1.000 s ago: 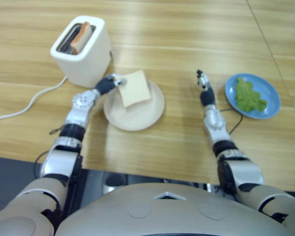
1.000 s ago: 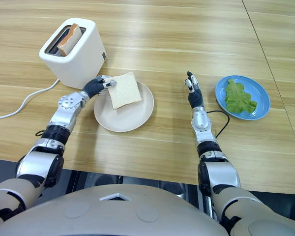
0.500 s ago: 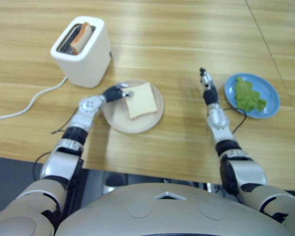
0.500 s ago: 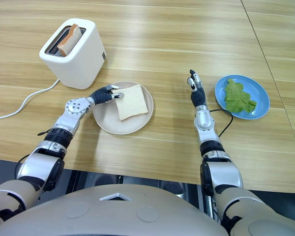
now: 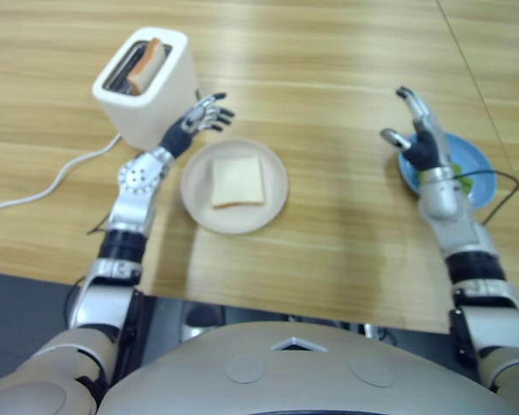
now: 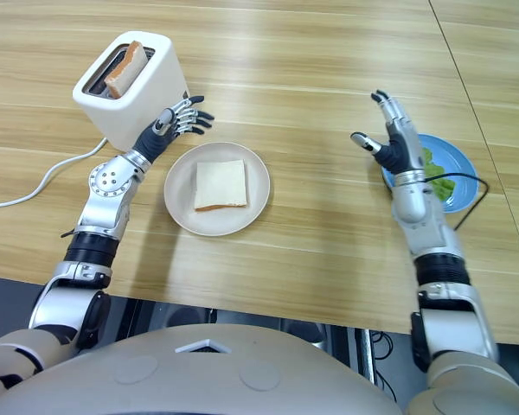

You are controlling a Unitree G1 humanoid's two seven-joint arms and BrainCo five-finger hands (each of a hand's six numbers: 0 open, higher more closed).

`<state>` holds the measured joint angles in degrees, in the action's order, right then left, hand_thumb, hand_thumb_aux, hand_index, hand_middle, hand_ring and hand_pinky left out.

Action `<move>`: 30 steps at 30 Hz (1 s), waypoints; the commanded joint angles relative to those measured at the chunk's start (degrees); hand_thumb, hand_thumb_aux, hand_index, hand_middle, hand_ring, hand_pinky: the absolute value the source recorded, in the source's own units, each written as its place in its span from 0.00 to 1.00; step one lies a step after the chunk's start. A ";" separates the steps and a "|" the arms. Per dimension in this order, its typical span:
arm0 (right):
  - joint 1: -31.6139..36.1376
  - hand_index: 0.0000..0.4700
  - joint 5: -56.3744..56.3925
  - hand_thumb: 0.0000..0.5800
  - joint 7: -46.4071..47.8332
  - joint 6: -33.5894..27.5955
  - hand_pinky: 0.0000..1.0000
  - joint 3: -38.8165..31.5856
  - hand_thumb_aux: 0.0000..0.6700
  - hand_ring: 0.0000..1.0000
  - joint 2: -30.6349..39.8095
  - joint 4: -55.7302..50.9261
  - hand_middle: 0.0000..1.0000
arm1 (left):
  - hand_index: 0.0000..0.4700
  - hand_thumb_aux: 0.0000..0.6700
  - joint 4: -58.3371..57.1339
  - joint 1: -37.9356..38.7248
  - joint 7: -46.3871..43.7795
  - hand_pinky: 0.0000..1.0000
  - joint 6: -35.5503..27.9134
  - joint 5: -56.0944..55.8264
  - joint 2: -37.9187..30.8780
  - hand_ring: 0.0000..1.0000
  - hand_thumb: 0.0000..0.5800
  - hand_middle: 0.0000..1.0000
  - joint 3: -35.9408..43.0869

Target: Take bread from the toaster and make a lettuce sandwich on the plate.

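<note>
Silver-grey segmented arms (image 6: 104, 194), black joint bands (image 6: 92, 245), beige rounded torso shell (image 6: 208, 367).

Open table (image 6: 320, 216) separates plate (image 6: 180, 207) from blue plate (image 6: 463, 169); the toaster (image 6: 147, 95) stands close behind the plate's left.

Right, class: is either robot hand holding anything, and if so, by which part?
Nothing is held. The left hand is open beside the toaster, the right hand open at the blue plate; the bread slice lies free.
</note>
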<state>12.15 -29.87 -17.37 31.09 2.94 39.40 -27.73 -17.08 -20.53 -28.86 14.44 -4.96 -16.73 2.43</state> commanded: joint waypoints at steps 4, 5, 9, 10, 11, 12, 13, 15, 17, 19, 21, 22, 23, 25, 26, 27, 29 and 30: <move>1.28 0.00 -20.50 0.00 -8.29 -11.91 0.00 -6.16 0.00 0.00 15.56 -7.60 0.00 | 0.00 0.00 -0.44 1.48 0.13 0.00 -1.70 -0.51 0.00 0.00 0.00 0.00 -0.52; 2.64 0.00 -23.27 0.00 -9.10 -13.24 0.00 -8.60 0.00 0.00 16.83 -10.82 0.00 | 0.00 0.00 -0.98 1.53 0.35 0.00 -1.81 -0.48 0.07 0.00 0.00 0.00 -0.64; 8.03 0.00 -30.14 0.00 -11.56 -16.15 0.00 -17.28 0.00 0.00 18.37 -22.84 0.00 | 0.00 0.00 -2.52 1.60 0.96 0.00 -2.17 -0.67 0.42 0.00 0.00 0.00 -1.06; 8.88 0.00 -30.75 0.00 -12.11 -16.38 0.00 -18.82 0.00 0.00 18.22 -25.35 0.00 | 0.00 0.00 -2.85 1.58 1.06 0.00 -2.16 -0.50 0.43 0.00 0.00 0.00 -1.00; 9.55 0.00 -31.09 0.00 -12.49 -16.47 0.00 -20.17 0.00 0.00 18.02 -27.67 0.00 | 0.00 0.00 -3.11 1.59 1.10 0.00 -2.09 -0.31 0.45 0.00 0.00 0.00 -0.90; 10.17 0.00 -31.11 0.00 -12.99 -16.43 0.00 -21.29 0.00 0.00 17.90 -29.45 0.00 | 0.00 0.00 -3.22 1.62 1.11 0.00 -2.04 -0.19 0.45 0.00 0.00 0.00 -0.82; 10.94 0.00 -31.31 0.00 -13.25 -16.61 0.00 -22.56 0.00 0.00 17.61 -31.67 0.00 | 0.00 0.00 -3.13 1.84 1.13 0.00 -2.15 -0.07 0.44 0.00 0.00 0.00 -0.68; 12.42 0.00 -31.43 0.00 -13.57 -16.70 0.00 -24.71 0.00 0.00 17.04 -35.16 0.00 | 0.00 0.00 -3.12 2.17 1.35 0.00 -2.27 0.32 0.35 0.00 0.00 0.00 -0.46; 13.79 0.00 -31.51 0.00 -13.95 -16.77 0.00 -26.76 0.00 0.00 16.42 -37.92 0.00 | 0.00 0.00 -3.11 2.34 1.45 0.00 -2.35 0.39 0.36 0.00 0.00 0.00 -0.45; 14.80 0.00 -31.48 0.00 -14.00 -17.03 0.00 -28.69 0.00 0.00 15.78 -40.49 0.00 | 0.00 0.00 -3.19 2.29 1.74 0.00 -2.44 0.80 0.30 0.00 0.00 0.00 -0.38; 15.31 0.00 -31.19 0.00 -14.00 -17.09 0.00 -30.02 0.00 0.00 15.18 -42.30 0.00 | 0.00 0.00 -3.34 2.16 1.90 0.00 -2.59 0.97 0.33 0.00 0.00 0.00 -0.31; 15.41 0.00 -31.03 0.00 -13.96 -17.13 0.00 -30.63 0.00 0.00 14.92 -43.03 0.00 | 0.00 0.00 -3.38 2.09 1.98 0.00 -2.67 1.14 0.31 0.00 0.00 0.00 -0.22; 15.55 0.00 -30.83 0.00 -13.97 -17.16 0.00 -31.15 0.00 0.00 14.67 -43.48 0.00 | 0.00 0.00 -3.44 2.05 2.04 0.00 -2.70 1.29 0.27 0.00 0.00 0.00 -0.15; 15.61 0.00 -30.25 0.00 -13.53 -17.06 0.00 -31.95 0.00 0.00 14.21 -44.35 0.00 | 0.00 0.00 -3.44 2.12 2.03 0.00 -2.73 1.45 0.21 0.00 0.00 0.00 -0.03; 15.61 0.00 -29.96 0.00 -13.24 -16.94 0.00 -32.19 0.00 0.00 13.99 -44.68 0.00 | 0.00 0.00 -3.39 2.21 2.05 0.00 -2.77 1.50 0.18 0.00 0.00 0.00 -0.02; 15.59 0.50 -29.53 0.76 -13.03 -16.77 0.00 -32.32 0.51 0.00 13.84 -44.87 0.00 | 0.00 0.00 -3.38 2.27 2.07 0.00 -2.81 1.53 0.14 0.00 0.00 0.00 -0.03; 15.63 0.63 -28.47 0.88 -12.86 -16.40 0.00 -32.45 0.65 0.00 13.75 -44.86 0.00 | 0.00 0.00 -3.63 2.22 2.13 0.00 -2.88 1.57 0.06 0.00 0.00 0.00 -0.13; 15.66 0.78 -27.88 0.96 -13.03 -16.13 0.00 -32.41 0.80 0.00 13.80 -44.68 0.00 | 0.00 0.00 -3.83 2.13 2.22 0.00 -2.92 1.61 0.02 0.00 0.00 0.00 -0.20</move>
<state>27.98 -58.66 -31.34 14.48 -28.88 53.87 -71.75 -19.71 -18.77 -26.72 12.43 -3.94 -16.45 2.27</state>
